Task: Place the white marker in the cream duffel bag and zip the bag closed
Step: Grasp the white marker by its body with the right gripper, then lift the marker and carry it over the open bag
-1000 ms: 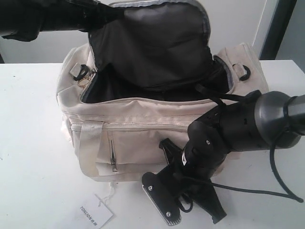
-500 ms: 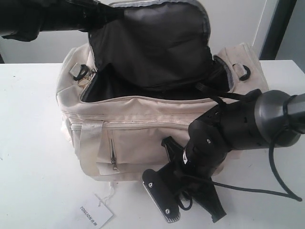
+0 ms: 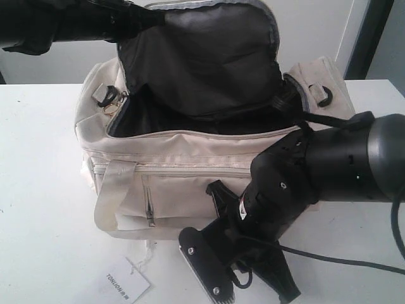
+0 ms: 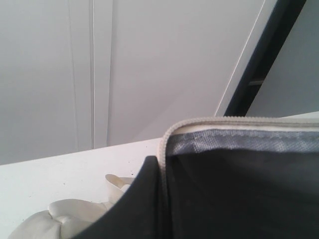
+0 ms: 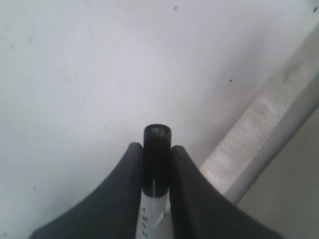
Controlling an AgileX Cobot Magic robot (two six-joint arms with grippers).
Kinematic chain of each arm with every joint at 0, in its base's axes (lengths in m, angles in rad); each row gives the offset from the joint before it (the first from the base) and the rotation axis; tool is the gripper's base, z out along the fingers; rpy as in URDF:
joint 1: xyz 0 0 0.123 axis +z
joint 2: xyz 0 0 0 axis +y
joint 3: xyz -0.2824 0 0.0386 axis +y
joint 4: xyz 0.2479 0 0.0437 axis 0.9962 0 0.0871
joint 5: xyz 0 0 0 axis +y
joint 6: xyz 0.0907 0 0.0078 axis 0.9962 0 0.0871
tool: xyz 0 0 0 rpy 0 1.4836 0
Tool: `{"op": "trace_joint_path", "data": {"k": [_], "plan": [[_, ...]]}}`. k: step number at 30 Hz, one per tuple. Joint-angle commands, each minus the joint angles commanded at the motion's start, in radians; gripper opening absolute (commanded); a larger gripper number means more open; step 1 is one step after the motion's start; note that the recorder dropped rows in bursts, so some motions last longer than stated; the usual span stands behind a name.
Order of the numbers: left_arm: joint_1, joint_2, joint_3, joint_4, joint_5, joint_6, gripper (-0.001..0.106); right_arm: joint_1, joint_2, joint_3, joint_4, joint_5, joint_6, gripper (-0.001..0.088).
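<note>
The cream duffel bag [image 3: 183, 158] lies on the white table [image 3: 38, 190] with its top open. Its dark-lined flap [image 3: 202, 57] is held up by my left gripper [image 3: 150, 16], which is shut on the flap's zipper edge. In the left wrist view one black finger [image 4: 142, 199] presses against that flap [image 4: 239, 189]. My right gripper [image 3: 240, 278] hangs low in front of the bag, over the table. It is shut on the white marker [image 5: 157, 149], whose black end pokes out between the fingertips [image 5: 132, 164]. The marker is hidden in the exterior view.
A gold ring pull [image 3: 111, 107] hangs at the bag's left end. The white hang tag [image 3: 126, 285] lies on the table in front. A cream strap [image 5: 259, 134] runs beside my right gripper. The front handle [image 3: 104, 209] loops outward. A black cable [image 3: 342, 259] trails from the right arm.
My right arm has shifted a little left and nearer the camera, still holding the marker. The bag's front handle has swung outward to the left. The left gripper has not moved.
</note>
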Motion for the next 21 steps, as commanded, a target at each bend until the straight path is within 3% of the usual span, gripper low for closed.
{"op": "trace_joint_path", "data": {"k": [5,10,14,19,21], "plan": [[0.0,0.0,0.0,0.0,0.0,0.0,0.0,0.01,-0.057,0.0,0.158,0.039,0.0,0.0],[0.0,0.0,0.0,0.0,0.0,0.0,0.0,0.01,-0.085,0.0,0.207,0.126,0.055,0.0],[0.0,0.0,0.0,0.0,0.0,0.0,0.0,0.01,-0.087,0.0,0.207,0.205,0.21,0.0],[0.0,0.0,0.0,0.0,0.0,0.0,0.0,0.01,-0.087,-0.004,0.211,0.225,0.549,0.0],[0.0,0.0,0.0,0.0,0.0,0.0,0.0,0.01,-0.087,-0.004,0.211,0.225,0.624,0.0]]}}
